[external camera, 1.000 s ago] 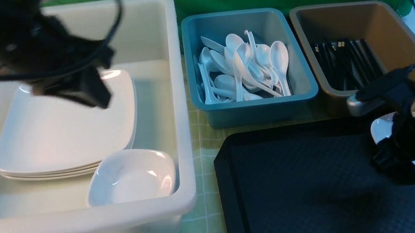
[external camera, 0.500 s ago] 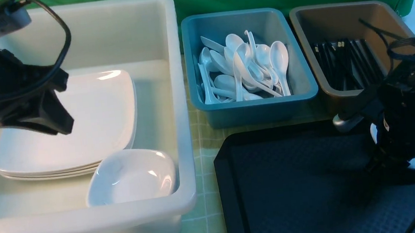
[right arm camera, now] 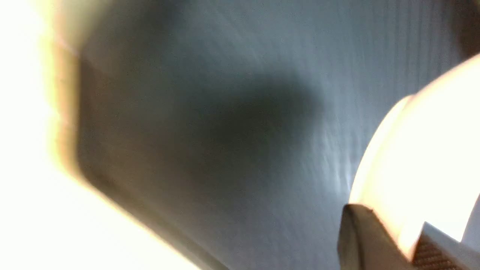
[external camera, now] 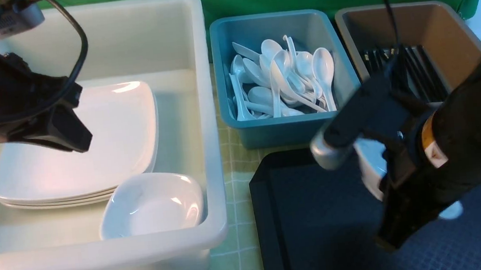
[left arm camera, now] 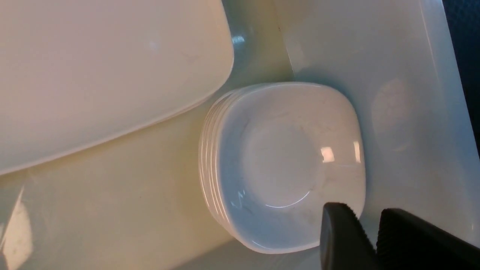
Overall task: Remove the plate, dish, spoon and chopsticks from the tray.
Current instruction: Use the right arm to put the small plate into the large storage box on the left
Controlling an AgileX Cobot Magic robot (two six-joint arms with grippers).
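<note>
Carrying the dish: right end effector was pinching it by the rim, above the tray and clear of it. Rim grip makes sense, since a shallow glossy dish offers no other edge to clamp. Right wrist view was badly smeared, so bite depth unclear.

Left end effector hung over the white tub, fingers slightly spread with only a slim gap and nothing between them. It sat above the nested stack of small dishes, just beside the plates.

Judgement: that stack is the drop target, so the left arm is in the way and should back off first.

Spoons lay in the teal bin and chopsticks in the brown tub. Sorted by type, so dish goes with dishes.

Visible tray surface was bare; the part behind the right arm was hidden.
</note>
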